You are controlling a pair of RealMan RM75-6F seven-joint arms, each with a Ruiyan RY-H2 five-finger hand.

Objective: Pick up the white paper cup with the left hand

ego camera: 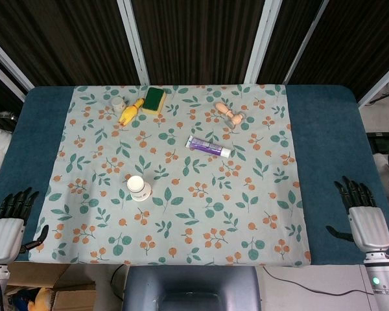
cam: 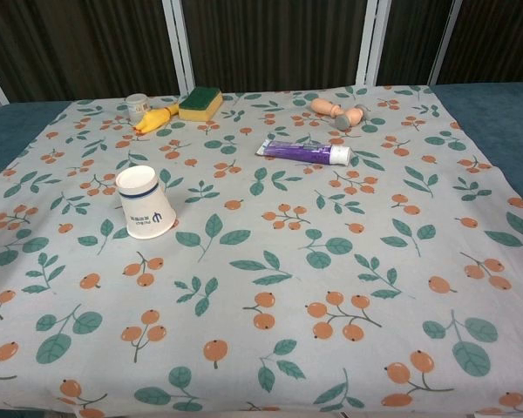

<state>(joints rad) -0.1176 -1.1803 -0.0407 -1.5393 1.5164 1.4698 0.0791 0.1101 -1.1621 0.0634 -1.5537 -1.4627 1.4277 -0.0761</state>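
The white paper cup (ego camera: 139, 188) stands upside down on the floral cloth, left of centre; in the chest view the cup (cam: 145, 202) shows a blue logo on its side. My left hand (ego camera: 8, 225) is in the air at the table's near left corner, fingers apart and empty, well to the left of the cup. My right hand (ego camera: 363, 217) hovers at the near right edge, fingers spread, holding nothing. Neither hand shows in the chest view.
At the back left lie a small grey pot (ego camera: 118, 102), a yellow toy (ego camera: 130, 113) and a green-and-yellow sponge (ego camera: 155, 100). A wooden piece (ego camera: 228, 113) and a purple tube (ego camera: 209, 146) lie right of centre. The floral cloth (ego camera: 246, 214) covers a blue table (ego camera: 327, 129).
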